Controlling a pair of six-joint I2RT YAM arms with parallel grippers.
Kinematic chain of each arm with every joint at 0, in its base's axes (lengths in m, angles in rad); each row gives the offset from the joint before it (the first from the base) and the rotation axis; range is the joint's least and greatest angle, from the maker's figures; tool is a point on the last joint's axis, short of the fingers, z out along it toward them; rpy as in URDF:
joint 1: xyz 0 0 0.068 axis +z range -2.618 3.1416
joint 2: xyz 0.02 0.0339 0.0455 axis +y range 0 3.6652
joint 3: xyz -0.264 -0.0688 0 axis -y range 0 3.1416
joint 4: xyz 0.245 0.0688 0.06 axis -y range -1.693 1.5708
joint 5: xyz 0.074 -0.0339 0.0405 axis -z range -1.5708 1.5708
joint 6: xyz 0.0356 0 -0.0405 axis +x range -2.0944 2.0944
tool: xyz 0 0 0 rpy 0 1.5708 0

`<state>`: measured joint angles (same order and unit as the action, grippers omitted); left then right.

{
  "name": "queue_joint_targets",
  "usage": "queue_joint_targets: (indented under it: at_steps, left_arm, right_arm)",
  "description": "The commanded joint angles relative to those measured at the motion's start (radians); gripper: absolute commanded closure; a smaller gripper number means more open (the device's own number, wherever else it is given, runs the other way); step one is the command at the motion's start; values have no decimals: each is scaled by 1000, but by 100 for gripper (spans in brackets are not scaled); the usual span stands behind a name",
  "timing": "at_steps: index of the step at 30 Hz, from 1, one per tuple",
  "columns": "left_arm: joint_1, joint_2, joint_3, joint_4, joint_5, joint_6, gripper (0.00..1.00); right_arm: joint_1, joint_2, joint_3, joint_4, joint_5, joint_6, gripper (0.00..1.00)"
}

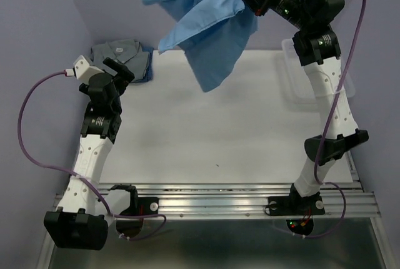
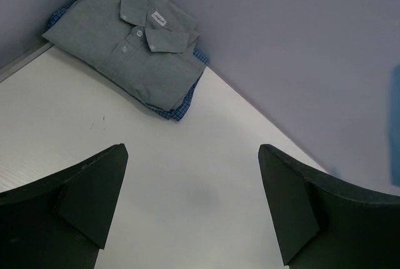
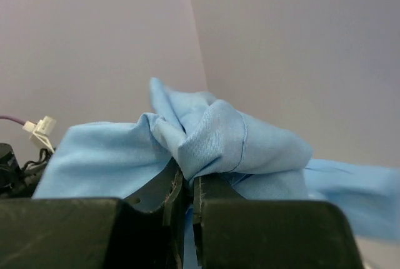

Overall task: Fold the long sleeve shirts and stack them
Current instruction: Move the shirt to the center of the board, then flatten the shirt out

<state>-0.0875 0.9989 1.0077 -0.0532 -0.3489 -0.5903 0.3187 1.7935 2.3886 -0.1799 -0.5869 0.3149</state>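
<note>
R gripper clamped tight on light blue shirt, which is lifted above table far side, cloth hanging loose. L gripper jaws wide apart, holding nothing, near folded grey-green shirt in far-left corner.

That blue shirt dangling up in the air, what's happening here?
The right pincer is shut on a bunched part of the light blue shirt and holds it above the far side of the table, the rest hanging loose. The left pincer is open and empty, near the far left corner, where the grey-green shirt lies folded on a blue checked cloth.
</note>
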Motion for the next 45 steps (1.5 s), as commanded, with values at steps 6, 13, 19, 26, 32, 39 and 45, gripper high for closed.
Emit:
queue_joint_targets:
  at_steps: [6, 13, 19, 26, 32, 39, 45]
  left_arm:
    - [6, -37, -4, -161, -91, -92, 1]
    - [8, -55, -70, -289, -44, -121, 1]
    - [6, -26, -210, -180, 261, -75, 1]
    - [-40, 157, -251, -103, 371, -57, 1]
    - [-40, 357, -137, -41, 200, -85, 1]
    - [2, 588, 6, 44, 177, -108, 1]
    - [52, 769, 133, 39, 165, -89, 1]
  right_arm:
    - [-29, -252, -746, 48, 563, -100, 36]
    - [-29, -261, -1078, -133, 794, -2, 0]
    - [-29, -353, -1255, -155, 768, 81, 0]
    - [34, -511, -1493, -193, 662, 174, 0]
    - [126, -539, -1614, -196, 734, 224, 0]
    - [126, -346, -1441, -127, 869, 190, 0]
    - [126, -160, -1204, -133, 915, 174, 0]
